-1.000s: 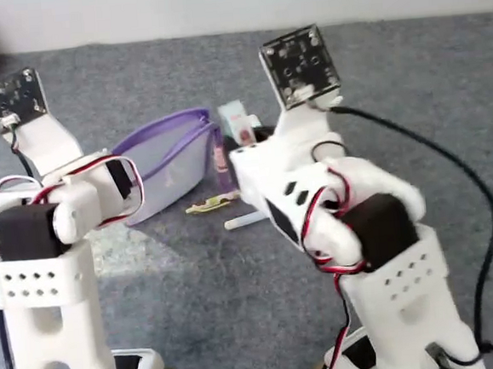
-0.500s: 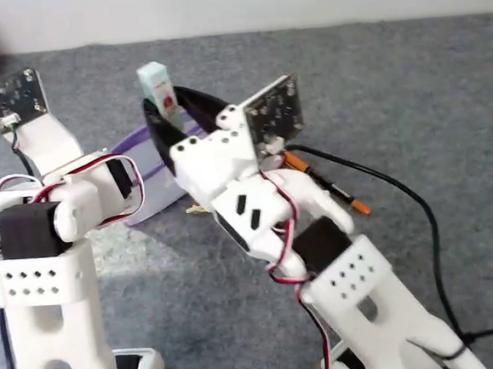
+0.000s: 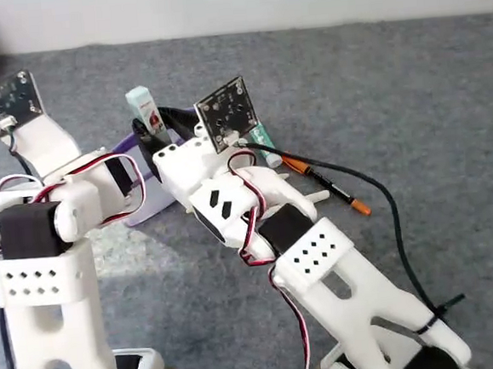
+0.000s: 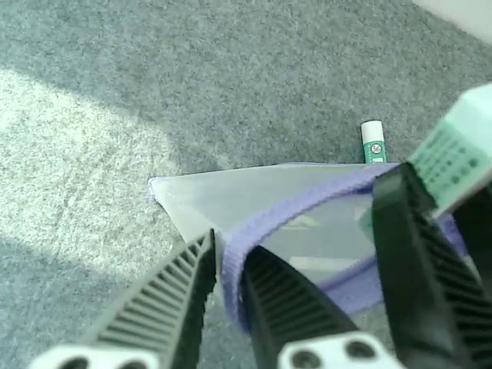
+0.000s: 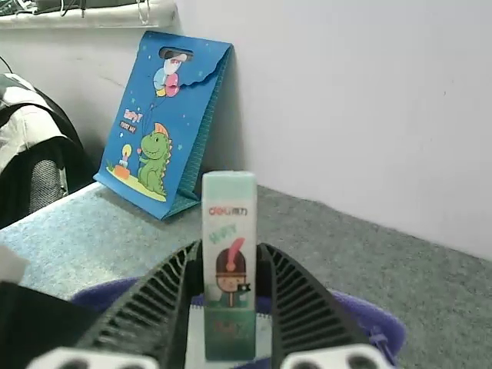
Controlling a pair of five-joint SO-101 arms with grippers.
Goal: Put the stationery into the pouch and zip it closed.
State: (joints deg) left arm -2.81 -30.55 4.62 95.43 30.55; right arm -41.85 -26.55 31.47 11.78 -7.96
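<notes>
A translucent pouch [image 4: 307, 223] with a purple zip edge lies on the grey carpet. My left gripper [image 4: 231, 265] is shut on its purple rim near one corner, holding the mouth up. My right gripper [image 5: 228, 265] is shut on a mint-green eraser box [image 5: 228, 254], held upright just above the pouch mouth [image 5: 369, 323]. In the high view the eraser box [image 3: 142, 107] hangs over the pouch [image 3: 128, 147], between the two arms. One black finger [image 4: 415, 246] of the right gripper shows in the left wrist view beside the box [image 4: 453, 154].
A green glue stick [image 4: 373, 142] lies on the carpet beyond the pouch. An orange and black pen [image 3: 328, 187] and a small white item [image 3: 316, 198] lie to the right of the right arm. A blue gift bag [image 5: 165, 123] leans on the wall.
My right arm has swung left from the stationery pile with the eraser box, lifted it, and now holds it slightly lower over the pouch. The left arm has kept still.
</notes>
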